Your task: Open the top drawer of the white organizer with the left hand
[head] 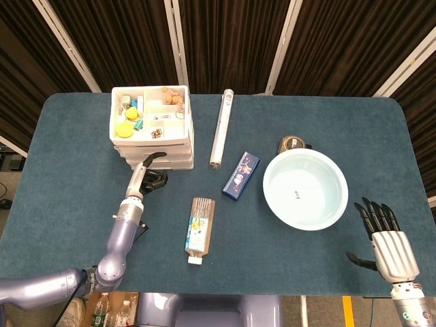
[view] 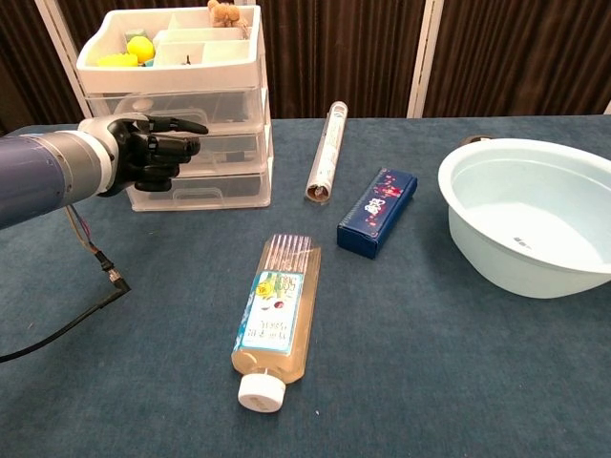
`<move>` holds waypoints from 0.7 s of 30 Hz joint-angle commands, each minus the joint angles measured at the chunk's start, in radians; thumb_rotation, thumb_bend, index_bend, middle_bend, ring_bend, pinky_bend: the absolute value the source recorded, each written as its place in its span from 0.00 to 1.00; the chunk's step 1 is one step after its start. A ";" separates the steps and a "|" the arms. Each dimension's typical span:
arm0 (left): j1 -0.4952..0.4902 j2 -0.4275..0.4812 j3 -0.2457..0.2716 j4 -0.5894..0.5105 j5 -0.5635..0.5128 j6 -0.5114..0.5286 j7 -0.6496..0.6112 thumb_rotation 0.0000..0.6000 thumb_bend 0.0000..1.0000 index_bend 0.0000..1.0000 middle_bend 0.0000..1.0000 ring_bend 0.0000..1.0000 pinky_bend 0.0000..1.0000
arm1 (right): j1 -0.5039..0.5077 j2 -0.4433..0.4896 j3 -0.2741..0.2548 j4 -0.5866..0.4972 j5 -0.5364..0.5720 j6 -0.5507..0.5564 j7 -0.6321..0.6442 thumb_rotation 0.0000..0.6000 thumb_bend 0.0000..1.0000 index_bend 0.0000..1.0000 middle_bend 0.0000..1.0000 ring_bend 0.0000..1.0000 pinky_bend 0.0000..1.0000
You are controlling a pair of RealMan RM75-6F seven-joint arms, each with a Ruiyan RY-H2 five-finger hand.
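The white organizer stands at the far left of the blue-covered table; its open top tray holds small yellow, teal and brown items, with three clear drawers stacked below. The top drawer appears closed, flush with the drawers under it. The left hand hangs directly in front of the organizer at drawer height, one finger stretched out toward the drawer fronts and the rest curled in; it holds nothing, and whether the extended fingertip touches a drawer cannot be told. The right hand hovers at the near right corner of the table, fingers apart and straight, holding nothing, well apart from every object. A white tube lies just right of the organizer. A dark blue box lies between the tube and a pale blue basin. A small dark round object sits touching the basin's far rim. A capped bottle of amber liquid lies on its side near the table's front.
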 commanded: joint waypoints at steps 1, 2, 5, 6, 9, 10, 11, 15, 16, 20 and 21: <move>-0.002 -0.002 0.000 0.000 0.002 -0.003 -0.001 1.00 0.58 0.23 1.00 0.98 1.00 | 0.000 0.000 0.000 0.000 -0.001 0.000 -0.001 1.00 0.07 0.00 0.00 0.00 0.00; -0.003 -0.003 0.001 0.000 0.003 -0.004 -0.002 1.00 0.58 0.23 1.00 0.98 1.00 | 0.000 0.000 0.000 0.000 -0.002 0.001 -0.001 1.00 0.07 0.00 0.00 0.00 0.00; -0.009 -0.006 0.003 0.007 0.005 -0.013 0.000 1.00 0.58 0.23 1.00 0.98 1.00 | 0.000 0.000 -0.001 -0.001 -0.001 0.001 -0.001 1.00 0.07 0.00 0.00 0.00 0.00; -0.011 -0.008 0.003 0.010 0.006 -0.015 0.000 1.00 0.58 0.23 1.00 0.98 1.00 | 0.000 0.000 -0.001 -0.001 -0.001 0.000 -0.001 1.00 0.07 0.00 0.00 0.00 0.00; -0.017 -0.015 -0.001 0.021 0.006 -0.020 -0.005 1.00 0.58 0.23 1.00 0.98 1.00 | 0.000 0.000 -0.001 -0.001 -0.001 0.000 -0.001 1.00 0.07 0.00 0.00 0.00 0.00; -0.018 -0.017 -0.001 0.024 0.007 -0.021 -0.006 1.00 0.58 0.23 1.00 0.98 1.00 | 0.000 0.000 -0.001 -0.001 -0.001 -0.001 -0.001 1.00 0.07 0.00 0.00 0.00 0.00; -0.019 -0.019 0.000 0.027 0.007 -0.022 -0.006 1.00 0.58 0.23 1.00 0.98 1.00 | 0.000 0.000 -0.001 -0.001 0.000 -0.001 -0.001 1.00 0.07 0.00 0.00 0.00 0.00; -0.018 -0.021 0.006 0.024 0.007 -0.026 -0.007 1.00 0.58 0.24 1.00 0.98 1.00 | 0.001 0.001 0.000 -0.001 0.001 -0.001 0.000 1.00 0.07 0.00 0.00 0.00 0.00; -0.017 -0.020 0.010 0.019 0.009 -0.026 -0.006 1.00 0.58 0.24 1.00 0.98 1.00 | 0.001 0.001 0.000 -0.001 0.000 -0.001 0.000 1.00 0.07 0.00 0.00 0.00 0.00; -0.005 -0.018 0.027 -0.005 0.023 -0.021 -0.009 1.00 0.58 0.24 1.00 0.98 1.00 | 0.001 0.000 0.000 0.000 0.000 -0.001 0.000 1.00 0.07 0.00 0.00 0.00 0.00; -0.001 -0.017 0.032 -0.012 0.028 -0.019 -0.010 1.00 0.58 0.24 1.00 0.98 1.00 | 0.001 0.000 0.000 -0.001 0.001 -0.002 0.000 1.00 0.07 0.00 0.00 0.00 0.00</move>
